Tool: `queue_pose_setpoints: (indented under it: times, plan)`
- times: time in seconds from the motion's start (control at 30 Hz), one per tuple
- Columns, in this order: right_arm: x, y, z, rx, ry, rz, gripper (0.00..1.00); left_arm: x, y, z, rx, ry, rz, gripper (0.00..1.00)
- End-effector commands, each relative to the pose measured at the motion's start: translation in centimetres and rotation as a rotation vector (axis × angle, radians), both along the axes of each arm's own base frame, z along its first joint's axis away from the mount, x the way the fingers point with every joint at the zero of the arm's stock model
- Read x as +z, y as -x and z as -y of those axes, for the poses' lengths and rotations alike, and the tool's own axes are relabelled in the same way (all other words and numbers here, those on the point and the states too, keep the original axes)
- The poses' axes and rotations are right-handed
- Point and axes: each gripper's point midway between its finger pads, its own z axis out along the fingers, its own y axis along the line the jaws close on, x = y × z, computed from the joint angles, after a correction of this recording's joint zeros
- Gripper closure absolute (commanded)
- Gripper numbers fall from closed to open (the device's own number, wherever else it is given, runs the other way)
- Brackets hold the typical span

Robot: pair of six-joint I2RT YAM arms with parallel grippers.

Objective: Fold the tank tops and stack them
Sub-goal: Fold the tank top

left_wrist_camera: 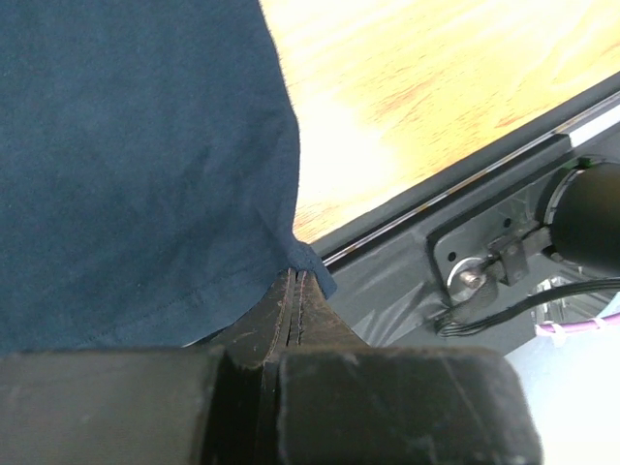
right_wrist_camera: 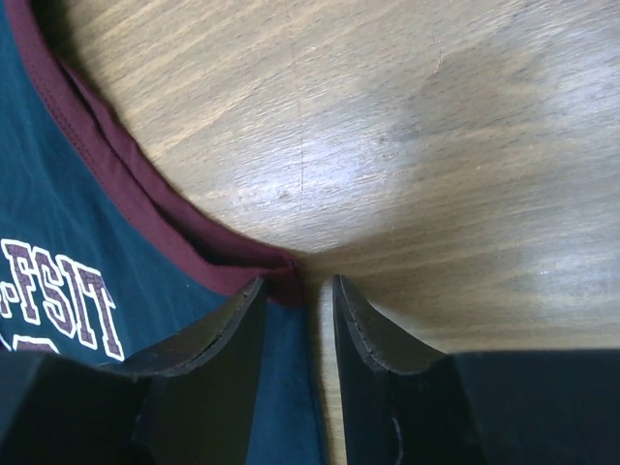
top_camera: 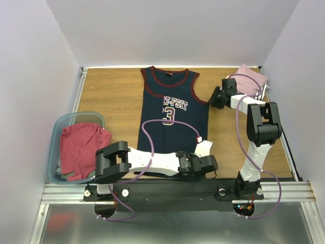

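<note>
The navy jersey [top_camera: 172,109] is laid at the middle of the worktop [top_camera: 111,91], printed side up, with its left side folded inward over part of the print. The left claw [left_wrist_camera: 295,281] is clenched on the hem corner [left_wrist_camera: 312,263] at the jersey's right near edge. Only a thin tip of cloth is pinched. The right claw [right_wrist_camera: 312,291] is set with jaws parted at the armhole corner [right_wrist_camera: 281,276]. One finger is over the maroon trim and the other is on bare wood. Nothing is grasped there.

Hazards:
- The hem corner may be pulled out of the left claw if the jersey is tensioned, because so little cloth is caught.
- The armhole edge may be missed, or only the top layer taken, when the right claw is closed, because the cloth lies mostly beside the gap.
- A skewed fold is likely if one side is raised alone.

The jersey's long axis is run from near edge to far edge. The neck is pointed away from the arm bases and the hem is nearest them.
</note>
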Motion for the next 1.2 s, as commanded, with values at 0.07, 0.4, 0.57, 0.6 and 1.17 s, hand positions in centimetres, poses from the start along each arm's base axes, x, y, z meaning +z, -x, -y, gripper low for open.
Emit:
queue_pose_setpoints:
  times: [0.07,0.4,0.57,0.6,1.17]
  plan:
    - [0.6,-1.6,-0.7,0.002,-0.018,0.052,0.65,2.1,-0.3,-0.3,0.017,0.068,0.009,1.00]
    - [2.3,-2.0,-0.4,-0.036,-0.022,0.086,0.90,2.7,-0.3,-1.2,0.023,0.107,0.013,1.00]
    - [4.9,-2.4,-0.7,-0.042,-0.039,0.137,0.95,3.1,-0.4,-2.2,0.032,0.133,0.022,1.00]
    - [5.4,-2.5,-0.8,-0.044,-0.040,0.146,0.96,3.0,-0.4,-2.4,0.036,0.132,0.023,1.00]
    - [8.8,-4.2,-10.0,0.006,0.020,0.210,0.97,0.6,0.2,-10.1,0.225,0.173,-0.068,1.00]
